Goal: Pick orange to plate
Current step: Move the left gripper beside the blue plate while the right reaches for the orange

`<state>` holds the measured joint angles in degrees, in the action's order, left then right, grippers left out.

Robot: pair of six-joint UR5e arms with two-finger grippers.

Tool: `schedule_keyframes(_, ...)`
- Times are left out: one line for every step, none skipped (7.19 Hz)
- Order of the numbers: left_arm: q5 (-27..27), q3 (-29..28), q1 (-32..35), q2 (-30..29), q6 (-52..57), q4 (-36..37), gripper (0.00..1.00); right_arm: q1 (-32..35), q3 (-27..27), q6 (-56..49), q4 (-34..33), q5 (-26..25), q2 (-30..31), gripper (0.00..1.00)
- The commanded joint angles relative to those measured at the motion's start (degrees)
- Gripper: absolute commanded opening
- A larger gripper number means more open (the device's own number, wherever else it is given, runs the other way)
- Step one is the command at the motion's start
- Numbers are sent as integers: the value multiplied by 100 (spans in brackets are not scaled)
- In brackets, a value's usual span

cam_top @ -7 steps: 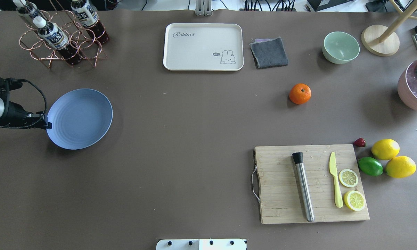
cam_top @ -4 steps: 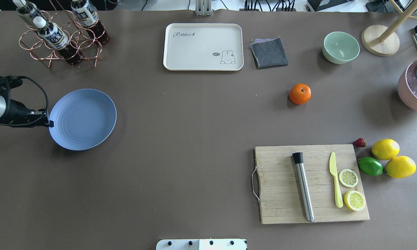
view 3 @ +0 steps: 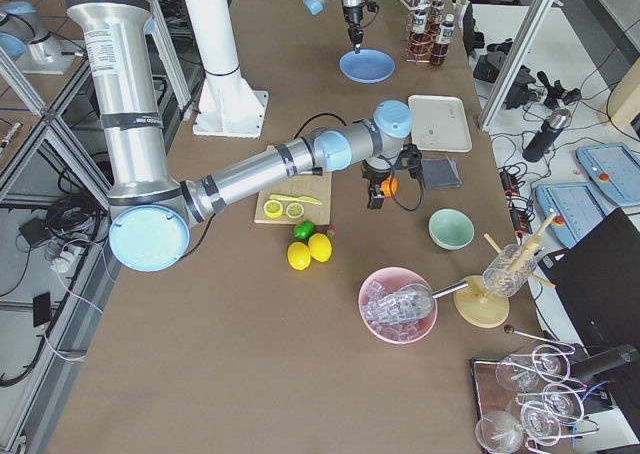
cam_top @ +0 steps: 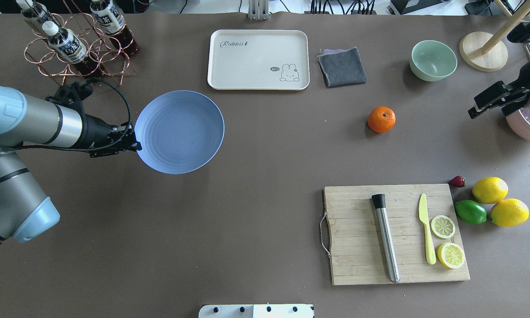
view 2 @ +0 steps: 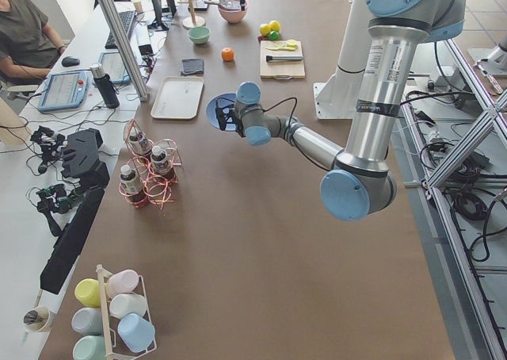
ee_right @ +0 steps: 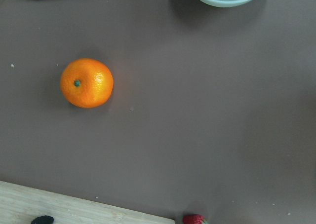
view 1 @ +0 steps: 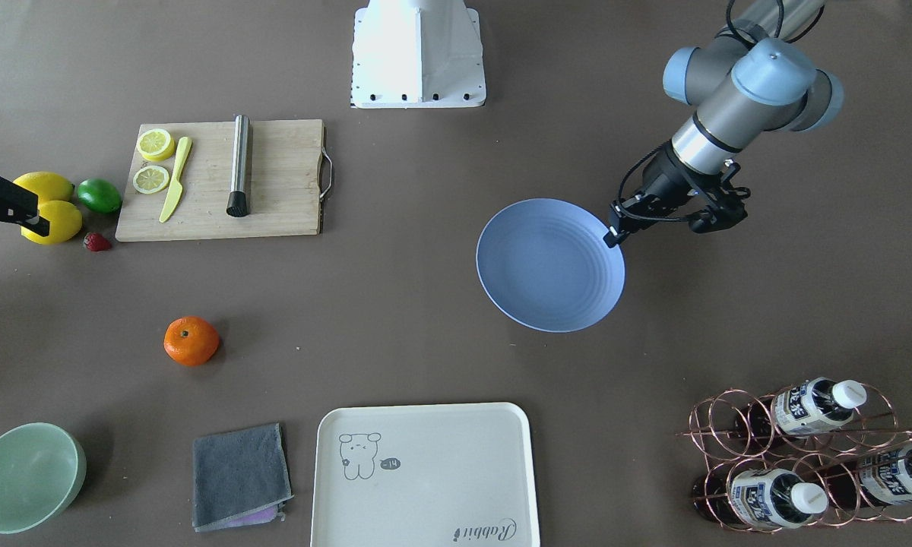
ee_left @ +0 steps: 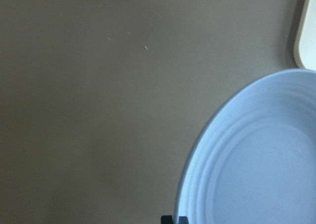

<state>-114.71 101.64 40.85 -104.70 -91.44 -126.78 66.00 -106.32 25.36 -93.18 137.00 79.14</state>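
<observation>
Orange point(cam_top: 381, 119) stem-up, plate point(cam_top: 179, 132) seemingly level, rim clamped in left claw point(cam_top: 136, 145), right claw point(cam_top: 490, 101) open

- Brown table point(cam_top: 256, 176), matte top.
- Along the far edge, left to right: copper wire bottle rack point(cam_top: 77, 57), cream tray point(cam_top: 258, 59), grey cloth point(cam_top: 342, 66), pale green bowl point(cam_top: 433, 60), round wooden stand base point(cam_top: 483, 51).
- Orange point(cam_top: 381, 119) lies alone, right of middle.
- Near right: wooden cutting board point(cam_top: 353, 247); just beside its right edge are a strawberry point(cam_top: 457, 181), a lime point(cam_top: 471, 211) and two lemons point(cam_top: 490, 190).
- Right edge: pink bowl point(view 3: 398, 303).

Brown table point(cam_top: 247, 176), cluttered side desk point(view 2: 95, 67)
</observation>
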Motion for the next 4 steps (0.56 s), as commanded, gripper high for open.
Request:
schedule_keyframes(876, 85, -890, -917, -408, 1153, 0, -884, 41, 1161, 27, -734, -565, 99)
schedule_keyframes(1176, 50, -1251, -973, -497, 1155, 0, -1000, 128, 1243, 297, -788, -567, 99)
schedule_keyframes(1257, 32, -1464, -982, -498, 1155, 0, -1114, 416, 1426, 744, -841, -575, 99)
schedule_keyframes(1275, 32, -1597, -974, -507, 1155, 0, -1220, 636, 1593, 1114, -920, -575, 99)
